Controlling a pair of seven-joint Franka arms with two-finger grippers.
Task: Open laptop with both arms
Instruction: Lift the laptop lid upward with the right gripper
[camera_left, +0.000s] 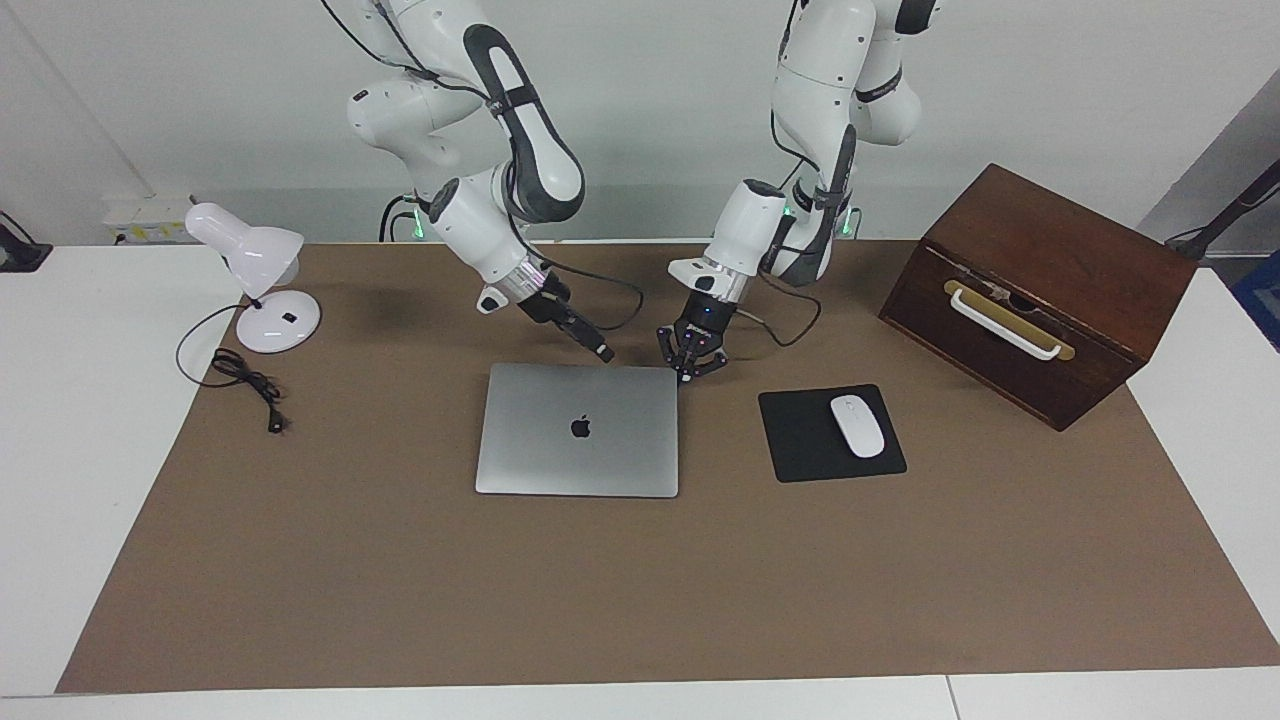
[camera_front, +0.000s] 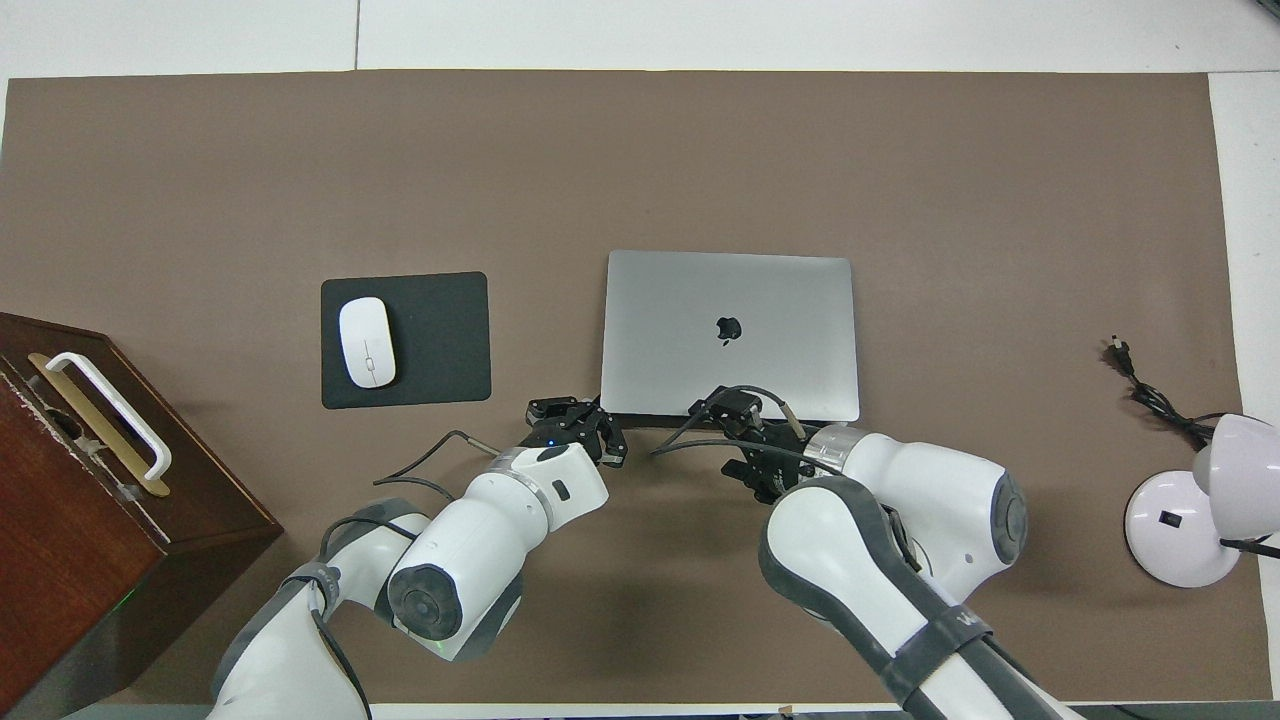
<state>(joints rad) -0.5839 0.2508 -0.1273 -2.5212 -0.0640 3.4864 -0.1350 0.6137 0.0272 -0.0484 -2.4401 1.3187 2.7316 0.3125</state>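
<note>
The silver-grey laptop (camera_left: 577, 430) lies closed and flat on the brown mat, apple logo up; it also shows in the overhead view (camera_front: 730, 335). My left gripper (camera_left: 693, 368) is open and empty, low at the laptop's corner nearest the robots, toward the left arm's end; it also shows in the overhead view (camera_front: 577, 424). My right gripper (camera_left: 603, 351) points down at the laptop's edge nearest the robots, about the middle of that edge, and shows in the overhead view (camera_front: 735, 406) too. I cannot tell whether either gripper touches the laptop.
A black mouse pad (camera_left: 800, 440) with a white mouse (camera_left: 857, 425) lies beside the laptop toward the left arm's end. A brown wooden box (camera_left: 1040, 290) with a white handle stands past it. A white desk lamp (camera_left: 262, 280) and its black cord (camera_left: 245, 380) are at the right arm's end.
</note>
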